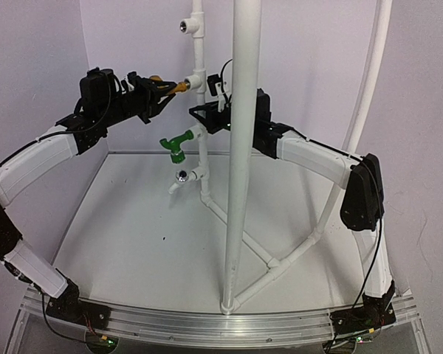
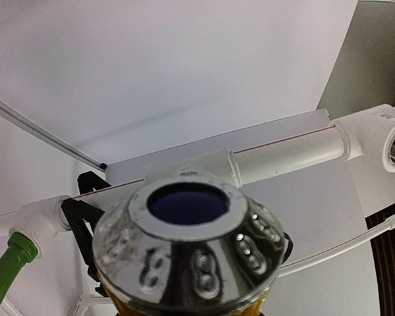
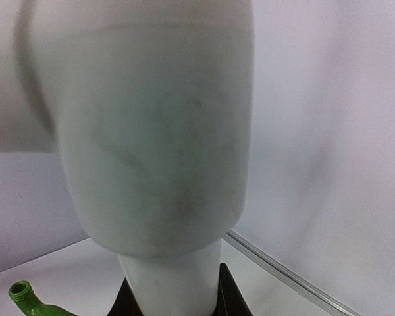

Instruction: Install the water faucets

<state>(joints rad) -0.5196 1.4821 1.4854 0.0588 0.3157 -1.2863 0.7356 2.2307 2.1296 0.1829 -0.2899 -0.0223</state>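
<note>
Now the brass tap is in my left gripper, the fingers squeezed down hard on its body. It lies level, its long axis running straight from my hand toward the upright pipe. Its threaded end is at the mouth of the middle tee on that pipe. From above the two look to be touching, but I cannot tell whether the thread has bitten. In the left wrist view the tap's shiny knob fills the foreground and hides the joint.

My left arm is plainly the nearer one, so I judge the coming move is its own. It should push along that axis and twist about it, keeping the tap square to the tee so the thread does not cross.

The green tap sits on the next fitting down the upright pipe, spout turned down, and looks mounted. A bottom tee below it holds a white tap, and a top tee above the middle tee shows a bare threaded mouth.

My right gripper meets the upright pipe from the side opposite the brass tap, between the middle tee and the green tap. It is clamped around the pipe, steadying it, I think. A thick front pole stands nearer the camera than the upright pipe and looks clear of the left arm's path.
</note>
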